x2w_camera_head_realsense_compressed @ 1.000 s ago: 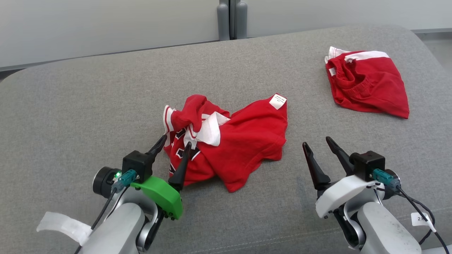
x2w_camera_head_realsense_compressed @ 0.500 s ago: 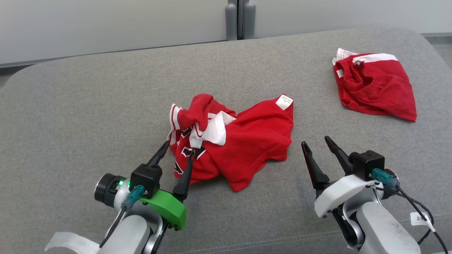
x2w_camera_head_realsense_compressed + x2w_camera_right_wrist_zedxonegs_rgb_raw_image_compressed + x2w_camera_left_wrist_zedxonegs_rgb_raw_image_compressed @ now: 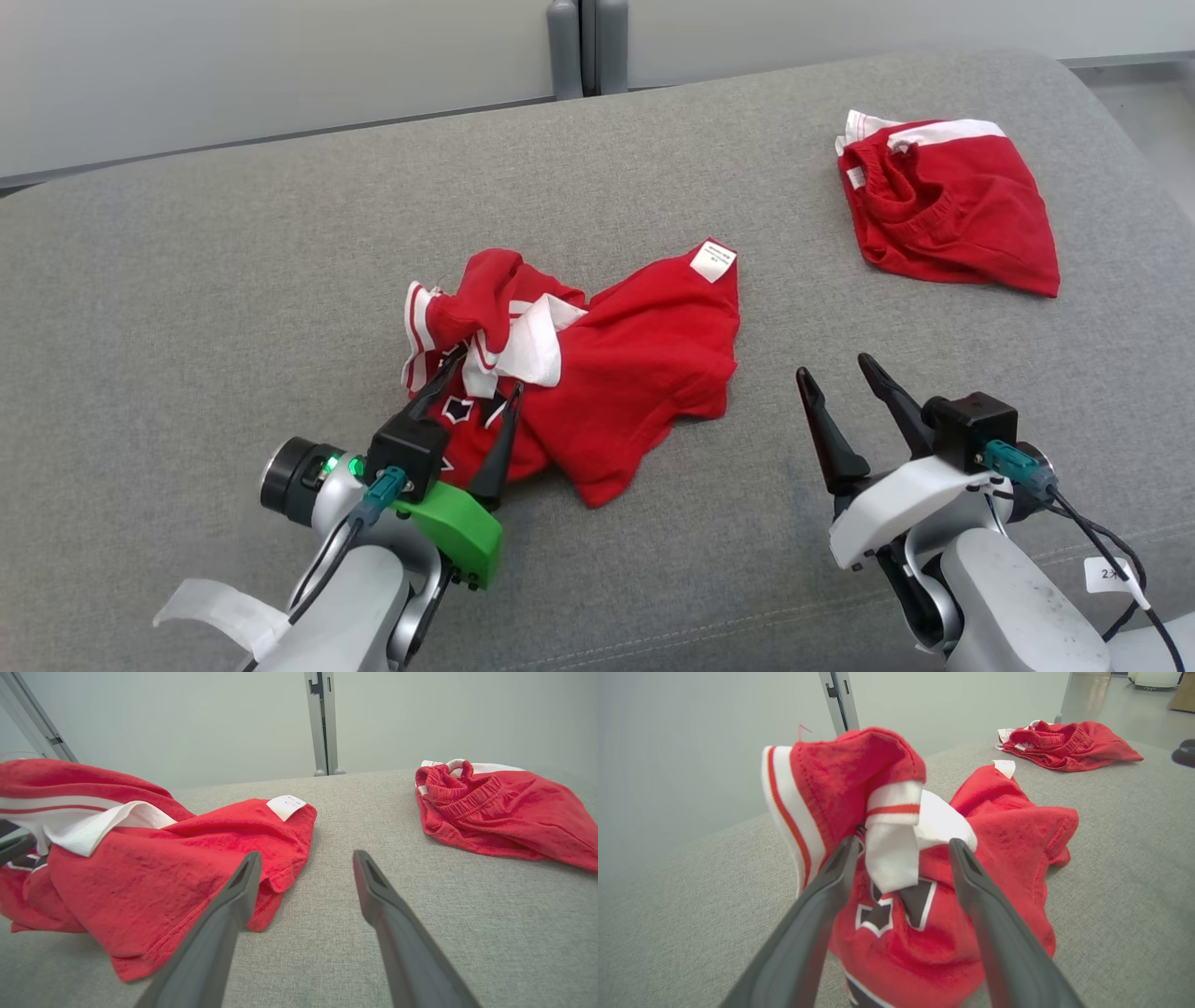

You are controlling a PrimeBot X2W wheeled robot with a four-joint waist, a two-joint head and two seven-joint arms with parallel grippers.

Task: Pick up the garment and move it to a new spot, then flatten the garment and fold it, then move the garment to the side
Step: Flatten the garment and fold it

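Grey fabric-covered bench, far corners rounded. Crumpled red garment lying near the middle, white trim bunched on its left part, white label at its far corner. Second red garment bunched at far right, well apart from the first.

white tag beside the right forearm: reads "2", then a mark too small to make out. white care label at the red shirt's far corner: faint print, unreadable. black white-edged lettering on the shirt's crumpled front: folded over, no whole letter legible. small white label in the red shorts' waistband: too small to tell.
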